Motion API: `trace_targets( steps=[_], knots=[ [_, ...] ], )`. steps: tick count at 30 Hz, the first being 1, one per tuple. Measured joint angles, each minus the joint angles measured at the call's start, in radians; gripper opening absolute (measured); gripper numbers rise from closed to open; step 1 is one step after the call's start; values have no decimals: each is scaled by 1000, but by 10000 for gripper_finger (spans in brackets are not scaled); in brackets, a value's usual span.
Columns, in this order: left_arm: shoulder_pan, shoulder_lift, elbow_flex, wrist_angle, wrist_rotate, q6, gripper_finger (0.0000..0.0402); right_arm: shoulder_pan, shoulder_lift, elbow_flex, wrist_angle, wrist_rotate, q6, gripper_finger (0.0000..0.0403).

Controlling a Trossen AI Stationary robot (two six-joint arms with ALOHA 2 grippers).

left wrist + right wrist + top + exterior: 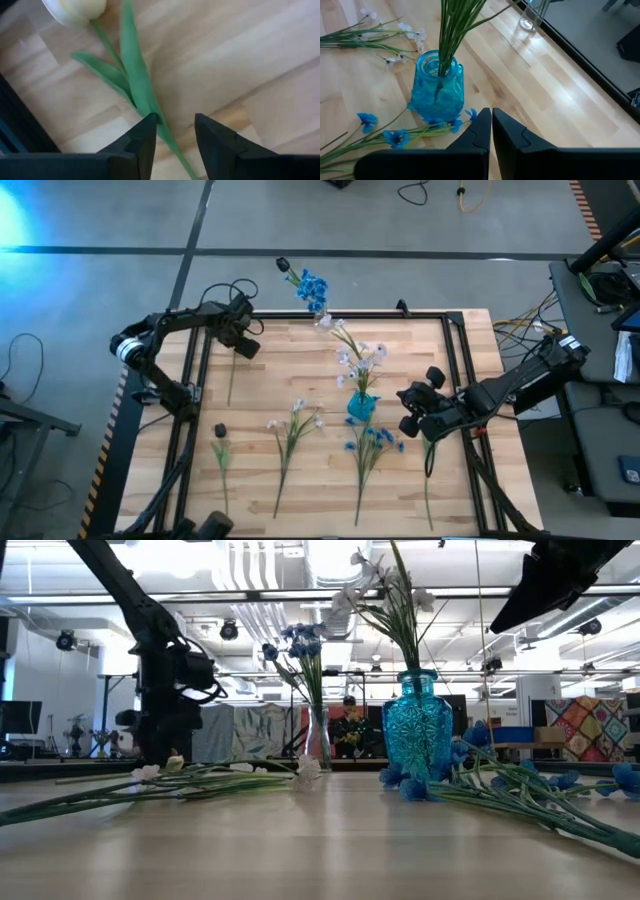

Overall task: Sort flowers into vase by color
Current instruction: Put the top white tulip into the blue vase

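Observation:
A cream tulip [75,10] lies flat on the wood, its stem [232,375] pointing toward the near edge. My left gripper [175,120] is open low over it at the table's far left [243,340], one finger on each side of the stem [165,135]. A blue glass vase [362,406] holds white-pink sprays [358,355]. A clear vase [319,740] at the far edge holds blue flowers [311,288]. My right gripper [491,112] is shut and empty, just right of the blue vase [439,87].
More stems lie on the near half of the table: a black bud [220,430], a white-pink spray [295,422], blue clusters [372,440] beside the blue vase, and a plain stem [430,470]. A black frame [195,360] borders the table. A person [349,730] sits beyond the far edge.

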Motion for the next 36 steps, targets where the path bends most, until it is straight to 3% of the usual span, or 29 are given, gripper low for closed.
trace_targets(
  steps=[12,16,22,29,36],
  knots=[
    [15,98,72,-35,6,38,43,0,0,0,3,15,0,13],
    [12,55,74,-54,14,64,6,0,0,0,3,15,0,13],
    [-26,-65,69,-134,32,67,1,0,0,0,3,16,-6,13],
    [-42,-166,54,-140,22,-47,18,0,0,0,4,16,-7,13],
    [-32,-68,59,-130,-56,-45,103,0,0,0,5,16,-7,13]
  ],
)
